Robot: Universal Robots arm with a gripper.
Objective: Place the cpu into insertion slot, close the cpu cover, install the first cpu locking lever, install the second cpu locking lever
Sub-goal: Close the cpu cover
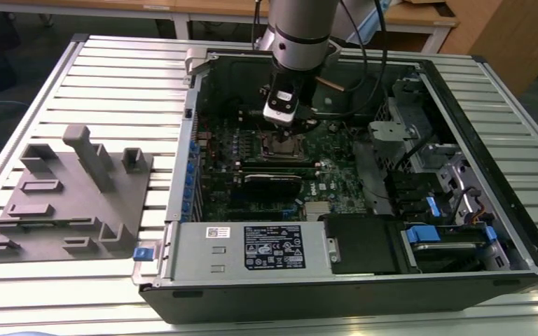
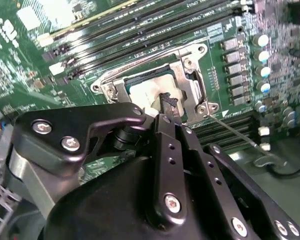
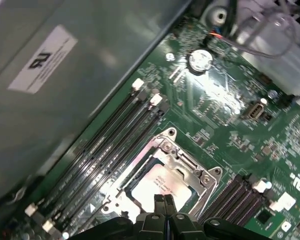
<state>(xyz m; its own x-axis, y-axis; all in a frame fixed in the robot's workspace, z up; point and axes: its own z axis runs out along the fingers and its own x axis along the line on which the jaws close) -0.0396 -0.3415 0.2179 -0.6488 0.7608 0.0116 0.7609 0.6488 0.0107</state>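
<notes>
On the exterior view's left, the grey fixture tray (image 1: 64, 203) sits on the slatted surface (image 1: 120, 70). Moving right into the open computer case (image 1: 344, 304), our claw (image 3: 165, 202) hangs pressed together, pinching nothing, just above the cpu (image 3: 157, 185). The cpu lies in the insertion slot (image 1: 267, 148), with the cpu cover (image 3: 187, 165) seemingly down around it. We judge the lever work is in hand: the thin locking lever (image 2: 240, 137) wants a careful sideways push. Its latch hook is hard to make out.

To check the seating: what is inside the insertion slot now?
The cpu lies in it, framed by the cpu cover. The gripper hides one edge; whatever is beneath the cpu is covered.
</notes>
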